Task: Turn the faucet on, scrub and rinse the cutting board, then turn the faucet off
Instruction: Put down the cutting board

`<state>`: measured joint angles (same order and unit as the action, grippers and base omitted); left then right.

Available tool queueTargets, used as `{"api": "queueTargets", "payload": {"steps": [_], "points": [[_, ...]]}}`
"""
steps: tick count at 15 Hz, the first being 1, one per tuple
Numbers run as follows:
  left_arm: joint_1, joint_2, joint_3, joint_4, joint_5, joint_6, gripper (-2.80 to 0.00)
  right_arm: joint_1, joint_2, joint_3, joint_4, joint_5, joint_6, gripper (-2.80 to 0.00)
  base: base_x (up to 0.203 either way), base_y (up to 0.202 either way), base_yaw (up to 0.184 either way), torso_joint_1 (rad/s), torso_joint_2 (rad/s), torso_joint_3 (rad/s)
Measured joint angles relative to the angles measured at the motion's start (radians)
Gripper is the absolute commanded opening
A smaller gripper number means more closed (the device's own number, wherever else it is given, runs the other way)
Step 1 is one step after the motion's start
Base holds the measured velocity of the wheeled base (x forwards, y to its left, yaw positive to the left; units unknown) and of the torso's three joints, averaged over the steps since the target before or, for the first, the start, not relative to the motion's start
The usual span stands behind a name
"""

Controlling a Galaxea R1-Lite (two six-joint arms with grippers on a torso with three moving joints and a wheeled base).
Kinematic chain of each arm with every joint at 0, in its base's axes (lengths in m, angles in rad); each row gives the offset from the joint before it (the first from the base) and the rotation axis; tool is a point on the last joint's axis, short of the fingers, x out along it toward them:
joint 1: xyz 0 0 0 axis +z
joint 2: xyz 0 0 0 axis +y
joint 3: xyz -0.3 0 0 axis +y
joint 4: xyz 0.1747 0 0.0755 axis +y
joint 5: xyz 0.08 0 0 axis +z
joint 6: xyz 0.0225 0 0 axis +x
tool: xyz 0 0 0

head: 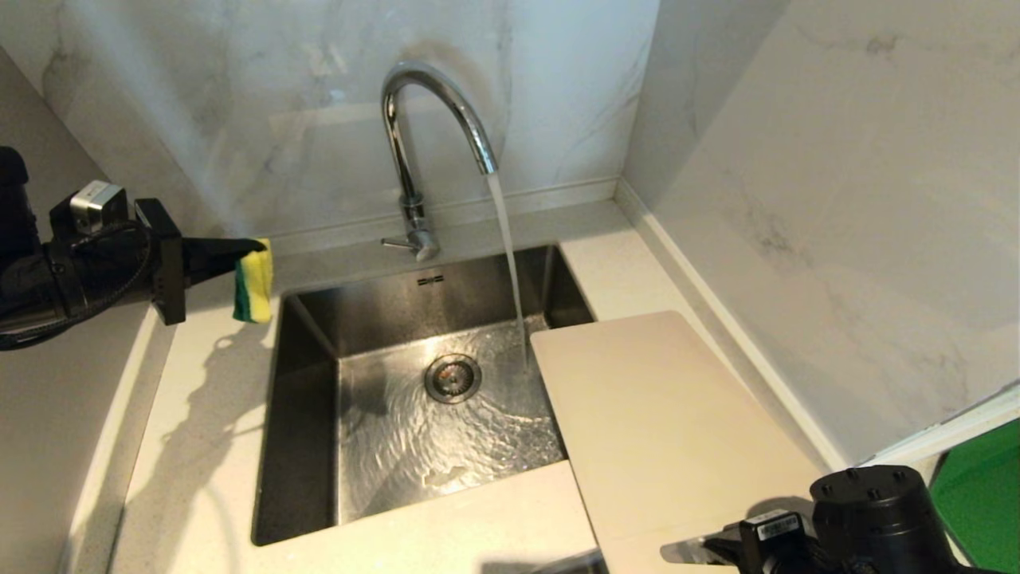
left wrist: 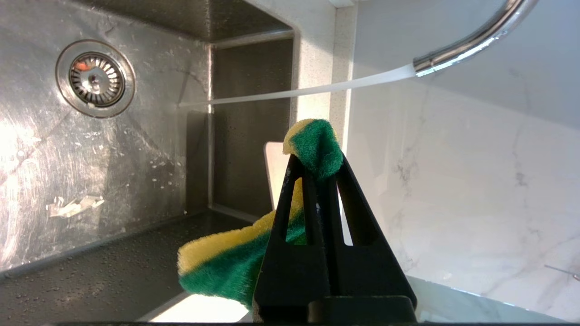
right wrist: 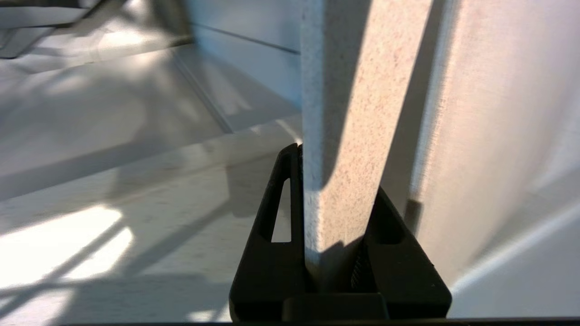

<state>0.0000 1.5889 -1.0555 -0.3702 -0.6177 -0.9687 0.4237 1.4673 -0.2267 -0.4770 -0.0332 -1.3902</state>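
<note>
At the far left the left tool [head: 256,249] hovers above the tabletop [head: 199,414] beside the sink [head: 307,414], its jaws clamped tight on a yellow-and-green sponge [head: 253,281] that hangs from the tips. In the middle, the faucet [head: 422,119] is running: a steady stream of water [head: 508,247] falls from the spout into the right side of the steel basin, rippling toward the drain [head: 453,378]. To the right of that, the cutting board [head: 661,430] is held above the tabletop with its left edge overhanging the sink rim, just beside where the stream lands but apparently still dry. At the lower right the right tool [right wrist: 337,213] has its jaws on either side of the board's near edge, gripping it. The main risk I see is that thin edge grip: the board is large and smooth, so lifting or tilting it under the stream could let it pivot or slip out and drop into the basin, and wet plastic would make that worse. Water hitting a tilted board may also splash onto the tabletop. The sponge, pinched at one corner only, could fold or pull free when pressed into scrubbing. The tabletop is pale speckled stone, sunlit with arm shadows; marbled white walls [head: 837,199] form a corner, and something green [head: 984,494] shows at the far right.
</note>
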Motion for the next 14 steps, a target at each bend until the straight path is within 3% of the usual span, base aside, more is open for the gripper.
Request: {"api": "queueTargets", "payload": {"steps": [6, 14], "points": [[0.000, 0.020, 0.000, 0.000, 0.001, 0.000, -2.80, -0.050, 0.148, 0.000, -0.007, 0.069, 0.000, -2.80, 0.000, 0.000, 0.000, 0.000, 0.00, 0.000], [0.004, 0.043, 0.000, -0.003, 0.004, 0.002, -2.80, -0.061, 0.327, -0.069, -0.008, 0.079, -0.001, -2.80, 0.000, 0.000, 0.000, 0.000, 0.00, 0.000]]}}
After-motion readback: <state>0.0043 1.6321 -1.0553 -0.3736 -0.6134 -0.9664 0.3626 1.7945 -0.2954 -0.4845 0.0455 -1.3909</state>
